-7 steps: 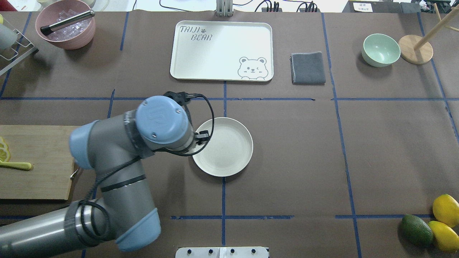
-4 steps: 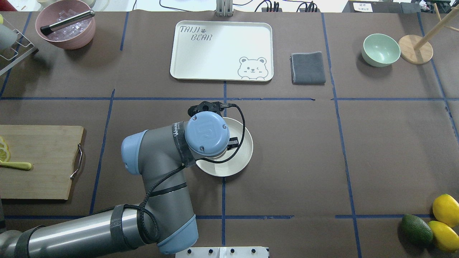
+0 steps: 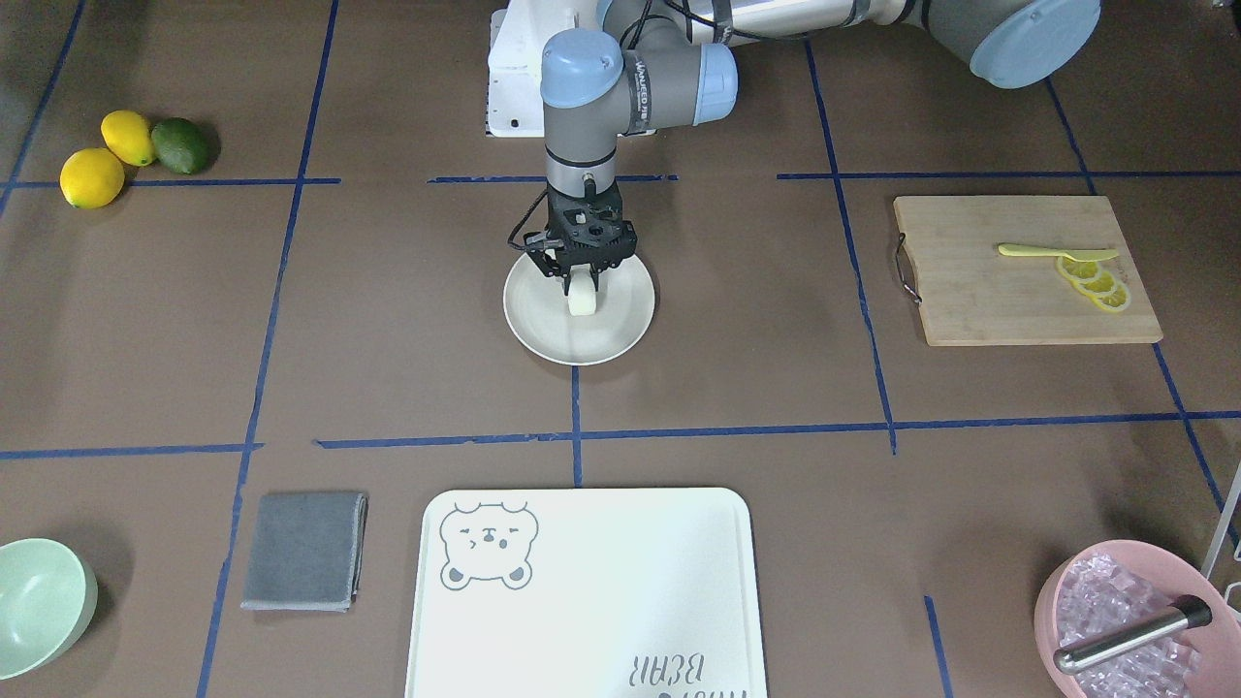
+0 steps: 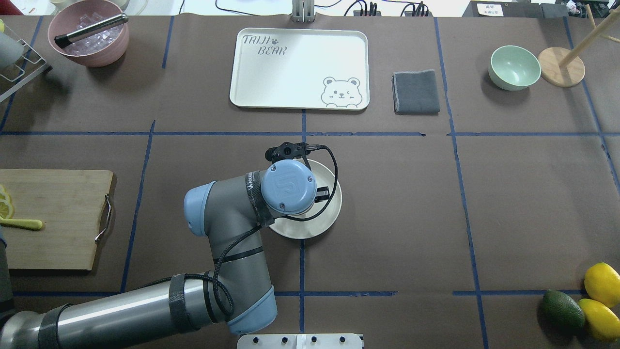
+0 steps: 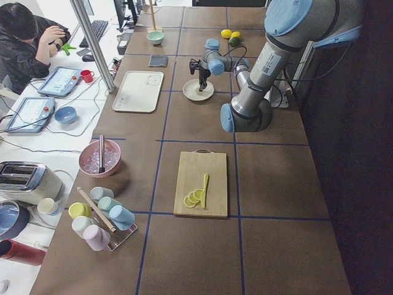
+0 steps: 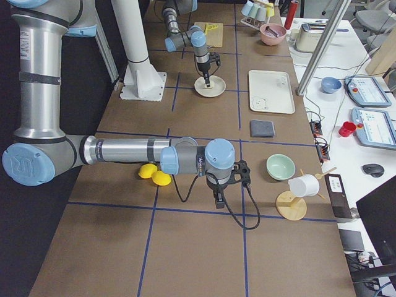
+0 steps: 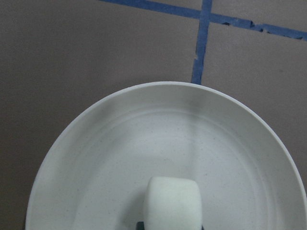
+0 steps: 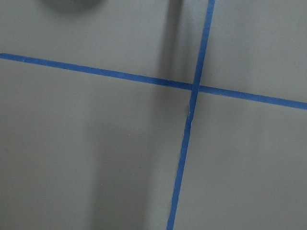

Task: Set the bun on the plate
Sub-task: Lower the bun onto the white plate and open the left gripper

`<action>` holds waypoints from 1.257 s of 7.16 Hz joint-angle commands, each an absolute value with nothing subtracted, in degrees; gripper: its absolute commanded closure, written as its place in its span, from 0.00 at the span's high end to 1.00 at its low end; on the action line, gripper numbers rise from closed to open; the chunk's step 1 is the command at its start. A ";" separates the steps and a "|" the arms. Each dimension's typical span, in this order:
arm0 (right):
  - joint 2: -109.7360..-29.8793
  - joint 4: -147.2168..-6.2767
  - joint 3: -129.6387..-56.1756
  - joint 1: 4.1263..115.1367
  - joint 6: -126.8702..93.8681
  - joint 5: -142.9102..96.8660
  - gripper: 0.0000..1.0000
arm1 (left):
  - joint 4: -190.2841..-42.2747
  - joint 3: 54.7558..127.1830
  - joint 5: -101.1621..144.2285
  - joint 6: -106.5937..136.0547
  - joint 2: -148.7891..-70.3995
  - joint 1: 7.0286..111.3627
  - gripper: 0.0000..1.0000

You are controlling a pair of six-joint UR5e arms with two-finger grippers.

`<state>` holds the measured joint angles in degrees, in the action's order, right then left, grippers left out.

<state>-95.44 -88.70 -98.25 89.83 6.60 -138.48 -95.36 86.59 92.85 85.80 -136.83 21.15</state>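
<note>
The small white bun [image 3: 582, 301] hangs upright between the fingers of my left gripper [image 3: 581, 287], which is starting to open. It is over the middle of the round cream plate [image 3: 531, 325], close to its surface; I cannot tell if it touches. In the left wrist view the bun [image 7: 171, 203] fills the bottom centre with the plate [image 7: 120, 158] under it. From overhead my left wrist hides the gripper and bun, and only the plate's right side [image 4: 325, 213] shows. My right gripper [image 6: 218, 199] hovers over bare table near the lemons; open or shut I cannot tell.
A bear-print tray [image 4: 300, 68], a grey cloth [image 4: 415, 91] and a mint bowl [image 4: 513, 67] lie beyond the plate. A cutting board [image 4: 53, 218] with lemon slices is at the left, a pink bowl of ice [image 4: 89, 34] far left, and lemons and an avocado [image 4: 600, 291] near right.
My left arm has swung to the right, carrying its wrist from the plate's left edge to over the plate's middle.
</note>
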 commanded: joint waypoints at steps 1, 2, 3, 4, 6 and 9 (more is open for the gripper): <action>-95.27 -88.77 -98.26 89.91 6.59 -138.25 0.99 | -95.54 86.92 92.90 85.26 -136.76 21.18 0.70; -95.19 -88.77 -98.26 89.91 6.59 -137.99 0.99 | -95.45 87.10 92.90 84.12 -136.76 21.18 0.81; -95.01 -88.77 -98.17 89.91 6.59 -137.99 0.99 | -95.28 87.45 92.99 83.15 -136.67 21.18 0.90; -95.01 -88.86 -98.09 89.91 6.59 -137.99 0.99 | -94.32 89.80 93.25 82.10 -136.15 21.79 0.99; -94.84 -88.94 -98.17 89.91 6.59 -137.81 0.99 | -80.69 100.05 94.91 73.69 -134.83 25.11 1.00; -94.75 -89.39 -98.17 90.09 5.89 -138.08 0.99 | -74.53 112.64 110.60 59.66 -123.27 37.66 1.00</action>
<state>-94.79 -89.38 -98.17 89.98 6.36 -138.08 -75.80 107.88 104.53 66.21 -128.54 32.36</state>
